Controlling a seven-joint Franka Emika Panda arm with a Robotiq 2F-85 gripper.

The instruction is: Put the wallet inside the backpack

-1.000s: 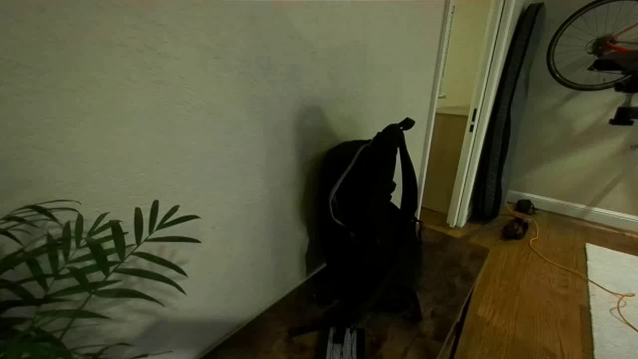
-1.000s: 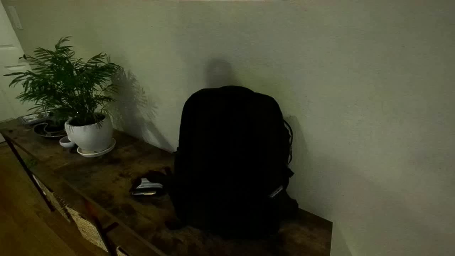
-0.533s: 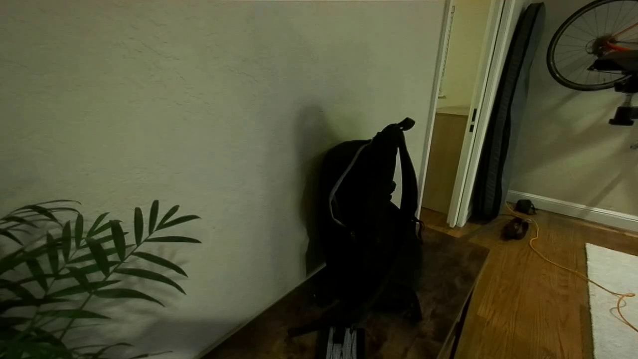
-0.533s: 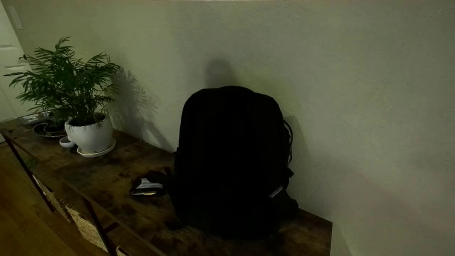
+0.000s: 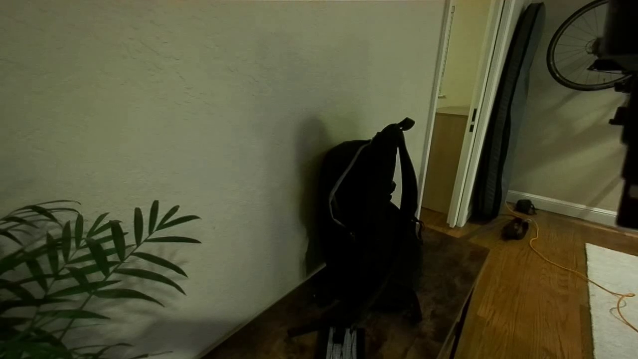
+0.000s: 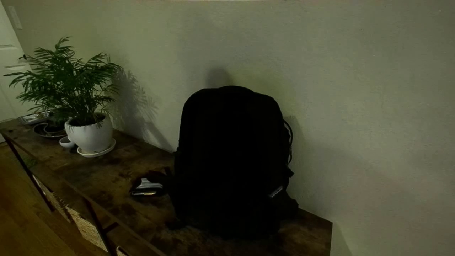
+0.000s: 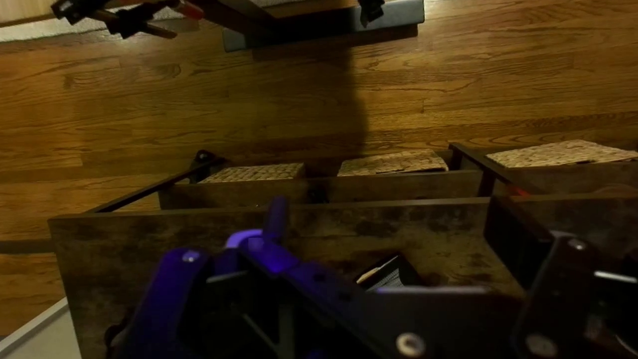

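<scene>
Wrist view: pincer (image 7: 396, 229) spread wide, fingers (image 7: 516, 239) far apart with a gap between; the finger at frame left has a blue-violet tint. Wallet (image 7: 391, 273) shows below that gap, lying on the worktop (image 7: 114, 254), partly covered by the pincer's linkage. Pincer and wallet well apart. Woven baskets (image 7: 394, 162) sit under the worktop, wood floor (image 7: 448, 94) past them.

Backpack (image 6: 231, 160) stands upright on the worktop near the wall (image 6: 373, 89), seen in both exterior views. Near-solid black, so can't tell how far its main compartment is unzipped. In an exterior view a pale edge line (image 5: 343, 175) runs down its side and a shoulder strap (image 5: 408, 174) hangs loose at frame right of it.

Wallet is outside the backpack, just beside it. In an exterior view the wallet (image 6: 147, 188) is dark with light contents sticking out; can't tell if it touches the bag's straps. Bottom edge of an exterior view cuts off the wallet (image 5: 341, 344).

Farther along the worktop: leafy plant (image 6: 64, 81) in white pot (image 6: 89, 138) on a saucer (image 6: 93, 155), small white bowl (image 6: 66, 143) just beside.

Dark shape (image 5: 623, 45) at the right edge of an exterior view covers part of a bike wheel (image 5: 591, 46); too dark and cropped to identify. Orange cable (image 5: 565, 269) runs over the floor onto a pale rug (image 5: 613, 304).
</scene>
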